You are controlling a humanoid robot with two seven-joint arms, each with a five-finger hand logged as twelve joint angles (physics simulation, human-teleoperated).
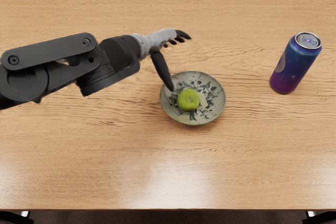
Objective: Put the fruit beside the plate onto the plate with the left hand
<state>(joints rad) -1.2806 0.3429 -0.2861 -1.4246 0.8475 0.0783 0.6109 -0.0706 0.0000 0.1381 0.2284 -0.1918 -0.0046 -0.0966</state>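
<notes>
A wooden bench (105, 171) has open surface along its near side and left. At centre sits a plate (214, 95), its far-left rim blocked by the left hand (160, 43) hanging over it. A can (294, 64) stands upright well to the right, with a free gap between.

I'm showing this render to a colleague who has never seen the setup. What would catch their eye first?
The bulky dark left arm coming in from the left edge dominates. Its left hand hangs open, holding nothing, with the thumb pointing down at the left rim of the patterned plate in the middle of the table. Next comes the green fruit lying on that plate, then the purple can standing apart at the right.
</notes>
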